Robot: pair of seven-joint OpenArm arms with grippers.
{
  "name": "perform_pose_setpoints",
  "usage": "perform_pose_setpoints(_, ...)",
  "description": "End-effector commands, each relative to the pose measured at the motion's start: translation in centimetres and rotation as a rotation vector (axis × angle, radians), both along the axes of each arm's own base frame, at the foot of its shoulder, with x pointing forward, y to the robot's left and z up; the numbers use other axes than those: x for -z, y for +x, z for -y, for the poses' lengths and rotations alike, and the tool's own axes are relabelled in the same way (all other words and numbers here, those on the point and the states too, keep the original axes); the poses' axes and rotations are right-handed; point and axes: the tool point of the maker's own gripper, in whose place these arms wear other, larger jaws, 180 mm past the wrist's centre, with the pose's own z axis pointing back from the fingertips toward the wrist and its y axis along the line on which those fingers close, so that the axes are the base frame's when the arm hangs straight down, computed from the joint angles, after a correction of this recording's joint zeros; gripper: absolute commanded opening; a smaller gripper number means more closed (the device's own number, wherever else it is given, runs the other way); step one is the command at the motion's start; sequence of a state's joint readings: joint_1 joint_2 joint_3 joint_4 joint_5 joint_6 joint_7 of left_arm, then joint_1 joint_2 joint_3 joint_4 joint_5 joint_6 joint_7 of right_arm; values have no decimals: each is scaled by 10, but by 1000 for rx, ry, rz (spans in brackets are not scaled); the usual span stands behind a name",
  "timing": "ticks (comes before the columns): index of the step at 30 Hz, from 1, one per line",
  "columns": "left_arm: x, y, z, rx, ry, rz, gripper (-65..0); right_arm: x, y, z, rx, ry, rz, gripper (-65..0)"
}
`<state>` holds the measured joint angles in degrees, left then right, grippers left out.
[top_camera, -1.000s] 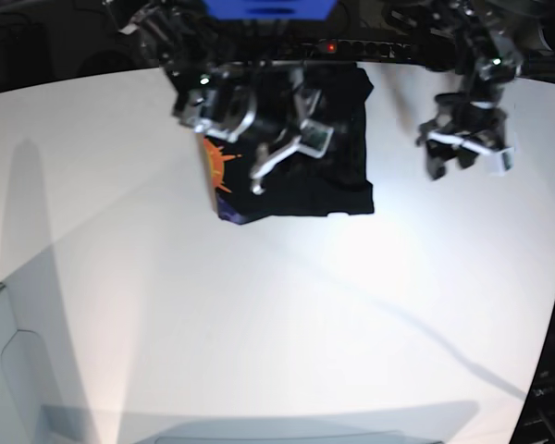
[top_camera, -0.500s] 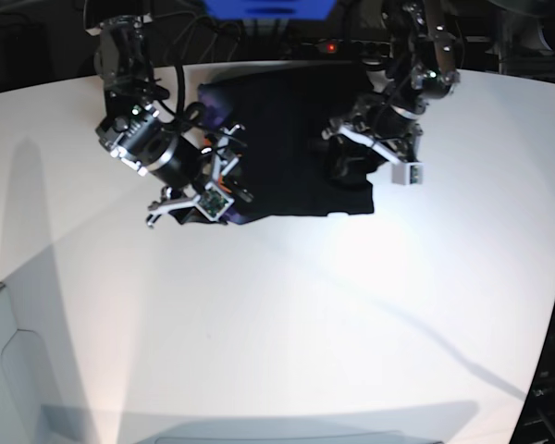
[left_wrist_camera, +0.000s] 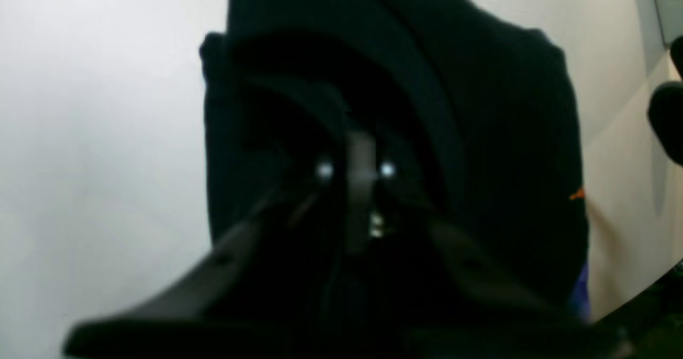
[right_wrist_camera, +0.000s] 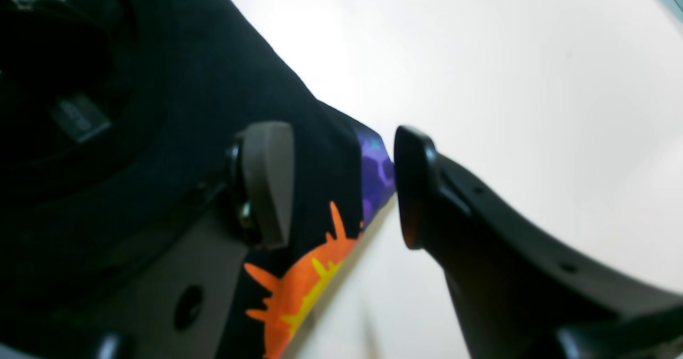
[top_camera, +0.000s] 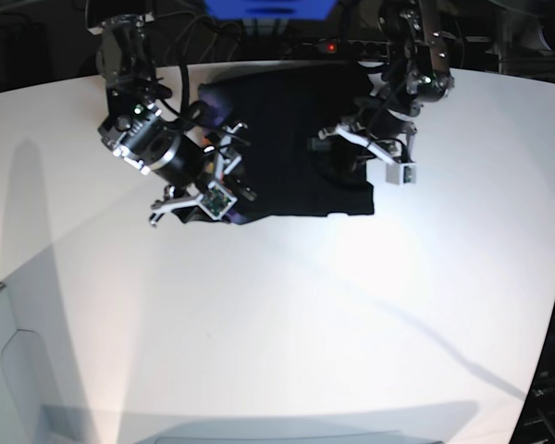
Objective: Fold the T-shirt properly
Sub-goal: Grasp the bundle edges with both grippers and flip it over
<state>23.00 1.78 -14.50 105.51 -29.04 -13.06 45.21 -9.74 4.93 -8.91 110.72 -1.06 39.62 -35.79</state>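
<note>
The black T-shirt lies folded into a rough rectangle at the back of the white table. Its orange and purple print shows along the near-left edge. My right gripper is open at that corner. In the right wrist view, one pad is over the black cloth and the other finger is over bare table. My left gripper is at the shirt's right side. In the left wrist view its fingers are pressed together in dark folds of the T-shirt.
A power strip with a red light and a blue object sit behind the table's back edge. A pale grey bin is at the near left corner. The table edge runs down the right side.
Both arms have moved sideways over the shirt. The left gripper has shut on the cloth at the right side and shifted slightly left. The right gripper has stayed open at the printed corner.
</note>
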Motion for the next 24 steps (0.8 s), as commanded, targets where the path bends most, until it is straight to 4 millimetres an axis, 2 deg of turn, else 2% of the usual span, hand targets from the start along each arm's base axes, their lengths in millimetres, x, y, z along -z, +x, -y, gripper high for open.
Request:
perform_pose_setpoints(1,-13,5,2,-5,-17,44,-650,-13,4,-4,-14,34,38,-343)
perform_pose_setpoints(7,-47,-3,1,5,6,121,-649,-14,6,-4,-14,33,42,-343)
perform_pose_setpoints(10,-40,-13,-2,-5,11,96,-649,-14,6,-5,-14,35,44,-343)
perform_pose_setpoints(15,-29,-31,-31,-70,56,46,-649,-15,7,-5,-14,37,45,-343)
perform_pose_setpoints(20,-22,-33,-50,-115,80,25,-649,-15,6,-6,-19,39,46,-343)
perform_pose_setpoints(24,-11,-38,-51,-119,73,-11,-649,-15,6,-8,-20,42,46,-343)
